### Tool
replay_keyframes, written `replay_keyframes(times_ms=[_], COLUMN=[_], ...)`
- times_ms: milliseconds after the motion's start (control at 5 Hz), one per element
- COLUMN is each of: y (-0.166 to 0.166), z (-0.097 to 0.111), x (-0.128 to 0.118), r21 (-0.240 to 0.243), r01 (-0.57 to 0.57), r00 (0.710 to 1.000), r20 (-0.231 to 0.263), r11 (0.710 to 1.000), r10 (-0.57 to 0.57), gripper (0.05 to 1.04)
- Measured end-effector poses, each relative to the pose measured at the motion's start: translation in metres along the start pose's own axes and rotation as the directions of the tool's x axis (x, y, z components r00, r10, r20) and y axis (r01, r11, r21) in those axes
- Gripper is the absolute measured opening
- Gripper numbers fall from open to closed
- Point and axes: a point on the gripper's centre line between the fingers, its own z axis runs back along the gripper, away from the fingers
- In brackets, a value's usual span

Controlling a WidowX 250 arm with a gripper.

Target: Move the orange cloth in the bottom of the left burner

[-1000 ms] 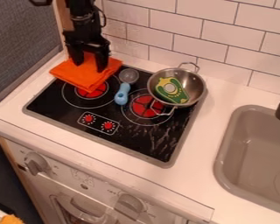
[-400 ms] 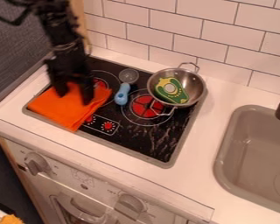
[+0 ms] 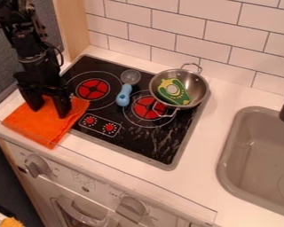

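Observation:
The black gripper (image 3: pixel 49 113) is at the left, standing over the orange cloth with its two fingers spread apart and their tips down on the fabric. The folded orange cloth (image 3: pixel 48 128) lies across the stove's lower left corner and the white counter, its front corner at the counter's front edge. To its upper right, the left burner (image 3: pixel 92 89) is uncovered, a red disc within thin rings on the black stovetop.
A blue-handled strainer (image 3: pixel 124 95) lies between the burners. A metal pan (image 3: pixel 195 83) holding a green avocado-shaped toy (image 3: pixel 174 92) stands at the stove's right side, partly over the right burner (image 3: pixel 149 108). The grey sink (image 3: pixel 257 155) is at the right.
The gripper and the orange cloth have moved together toward the lower left, from the stove's back left corner to its front left corner, uncovering the left burner.

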Motion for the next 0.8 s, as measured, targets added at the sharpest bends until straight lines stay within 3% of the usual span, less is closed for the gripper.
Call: replay_keyframes(times_ms=[200,400,600,800], y=[-0.010,-0.028,-0.032,-0.032], z=[0.006,0.035,0.048,0.044], x=[0.000,0.004,0.003,0.003], r21=[-0.015,0.004,0.036,0.053], r01=[0.040,0.121,0.123,0.133], r00=[0.999,0.989,0.988,0.989], r20=[0.019,0.084,0.088,0.063], r11=[0.999,0.993,0.992,0.990], r10=[-0.039,-0.121,-0.126,-0.136], gripper=[0.999,1.000,1.000,1.000])
